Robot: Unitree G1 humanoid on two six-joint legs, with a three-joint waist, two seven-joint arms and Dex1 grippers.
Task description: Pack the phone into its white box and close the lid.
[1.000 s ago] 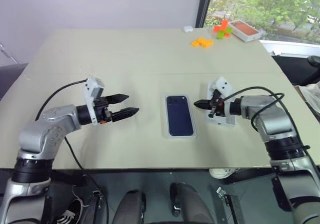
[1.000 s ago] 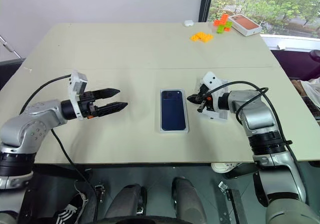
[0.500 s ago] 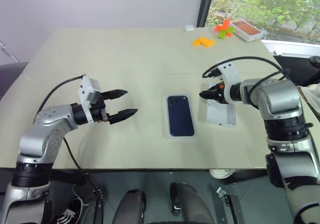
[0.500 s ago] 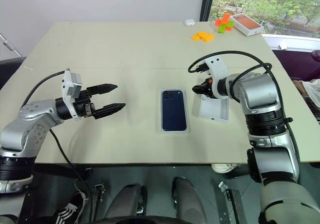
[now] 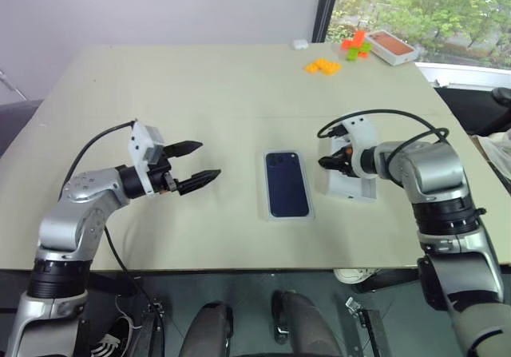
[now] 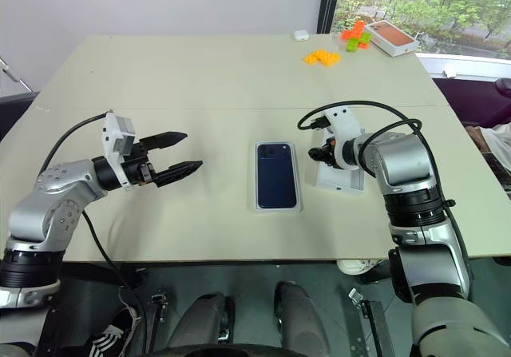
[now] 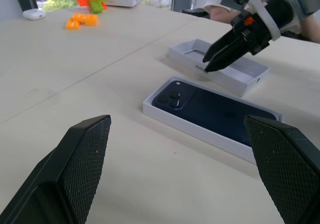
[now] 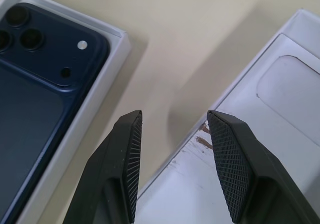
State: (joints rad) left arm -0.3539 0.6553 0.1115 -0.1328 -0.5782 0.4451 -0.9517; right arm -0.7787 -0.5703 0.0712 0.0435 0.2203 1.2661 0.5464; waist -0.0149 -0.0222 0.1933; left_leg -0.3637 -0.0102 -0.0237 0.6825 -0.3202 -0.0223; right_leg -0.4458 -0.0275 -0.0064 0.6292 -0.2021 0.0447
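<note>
Phone (image 5: 287, 184) already lies in the white box (image 5: 268, 211) mid-bench; my right jaws (image 5: 329, 162) straddle the lid's (image 5: 354, 186) near wall, my left jaws (image 5: 197, 164) apart. Closing crooked could skid the lid away.

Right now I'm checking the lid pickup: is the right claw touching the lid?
Cannot tell. In the right wrist view the right claw stands open astride the lid's near edge, but neither fingertip plainly shows contact or a gap.
</note>
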